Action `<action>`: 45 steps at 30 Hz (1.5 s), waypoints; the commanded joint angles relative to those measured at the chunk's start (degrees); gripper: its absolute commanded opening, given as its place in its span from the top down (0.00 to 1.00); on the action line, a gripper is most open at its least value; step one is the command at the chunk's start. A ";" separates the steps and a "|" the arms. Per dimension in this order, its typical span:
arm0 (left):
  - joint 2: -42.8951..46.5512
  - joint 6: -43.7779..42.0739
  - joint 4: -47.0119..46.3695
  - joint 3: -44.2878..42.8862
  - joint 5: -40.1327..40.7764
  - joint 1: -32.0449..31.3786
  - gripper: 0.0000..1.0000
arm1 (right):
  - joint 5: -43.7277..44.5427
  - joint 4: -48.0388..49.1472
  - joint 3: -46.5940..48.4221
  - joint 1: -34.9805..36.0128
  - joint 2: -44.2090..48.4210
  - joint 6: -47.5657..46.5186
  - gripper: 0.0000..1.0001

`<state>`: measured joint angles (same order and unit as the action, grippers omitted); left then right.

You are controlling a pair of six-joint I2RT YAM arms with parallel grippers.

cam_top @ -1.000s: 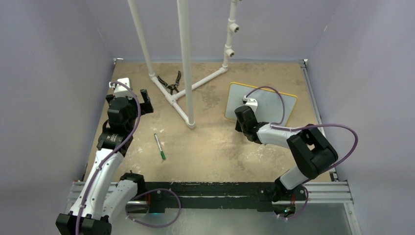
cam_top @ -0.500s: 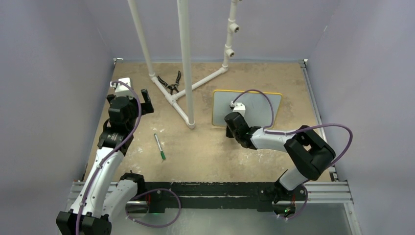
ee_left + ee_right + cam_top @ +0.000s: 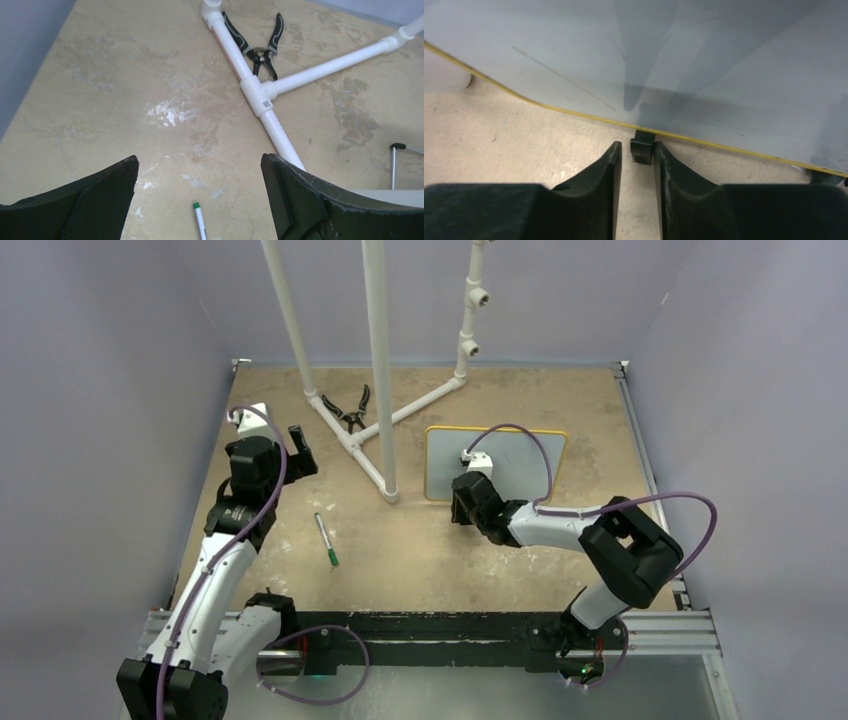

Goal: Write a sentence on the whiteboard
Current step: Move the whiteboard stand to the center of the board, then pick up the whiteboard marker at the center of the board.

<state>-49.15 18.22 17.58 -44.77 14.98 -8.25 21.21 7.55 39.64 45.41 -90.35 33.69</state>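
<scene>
Top external view takes in a mottled tan table (image 3: 450, 550) walled in pale lilac, with a white plastic pipe frame (image 3: 377, 360) rising from its far middle and spreading branches across the surface. Two white-and-black arms are bolted at the near edge. The left arm (image 3: 215, 570) reaches up the left side, and the right arm (image 3: 560, 525) folds inward toward the centre, its purple cable looping over the board. The small rectangular whiteboard with a thin yellow rim and rounded corners (image 3: 510, 465) lies on the right-centre of the table, its left edge near the foot of the frame's upright pipe and its near long edge facing the arms. The right wrist view shows its pale glossy face (image 3: 724, 75) with one faint thin diagonal streak (image 3: 564, 75) whose colour I cannot tell. The left gripper (image 3: 199, 159) hovers over bare table on the left with its jaws spread wide and nothing between them. The right gripper (image 3: 637, 145) sits low at the board's near edge, jaws narrow, straddling one small black foot (image 3: 642, 152) under the rim. One finger looks to be against the foot, while a sliver of table shows between it and the other finger. A pair of black-handled pliers (image 3: 350, 410) rests against the frame's floor pipes toward the back. A white marker with a green cap (image 3: 326, 540) lies on the table well apart from the board, near the left arm.
</scene>
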 commanded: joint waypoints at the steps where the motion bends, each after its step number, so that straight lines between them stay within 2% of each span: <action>1: -1.60 8.87 4.22 2.09 -0.23 0.34 0.09 | -4.42 1.82 1.83 1.25 4.24 1.17 0.62; 4: -3.08 13.22 5.70 4.88 -1.46 0.26 0.10 | -4.32 1.41 0.69 1.26 7.76 0.79 0.46; 9: -4.73 19.54 6.26 9.45 -4.79 -0.34 0.15 | -4.37 0.81 -2.22 1.26 14.92 0.11 0.32; 11: -5.68 21.75 5.52 11.51 -6.52 -1.06 0.22 | -4.51 0.80 -3.50 1.26 17.87 0.03 0.29; 18: -10.09 25.81 5.51 14.93 -5.78 -4.59 0.48 | -3.57 -0.20 -7.15 1.26 27.31 0.79 0.26; 24: -14.91 27.60 4.61 16.16 -4.33 -7.37 0.53 | -1.60 -1.74 -8.10 1.26 30.66 0.95 0.26; 29: -16.11 28.46 2.74 18.39 -3.83 -7.48 0.64 | -1.95 -1.62 -8.70 1.26 32.56 -0.20 0.26; 33: -16.29 29.46 0.70 20.73 -4.27 -7.48 0.79 | -2.60 -0.74 -10.01 1.26 35.37 -0.59 0.25; 36: -16.23 30.00 -0.34 21.79 -4.70 -7.48 1.00 | -3.71 0.18 -10.77 1.26 37.20 -1.34 0.25; 40: -13.12 30.07 -0.37 22.25 -4.62 -7.48 1.00 | -7.18 2.03 -11.92 1.25 39.15 -2.58 0.25; 45: -2.91 28.66 -2.97 23.95 -8.24 -7.48 1.00 | -14.72 6.34 -13.53 1.27 39.72 -2.06 0.25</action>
<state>-58.94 47.44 16.21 -22.17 9.74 -15.51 13.23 8.58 27.11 46.50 -51.31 32.36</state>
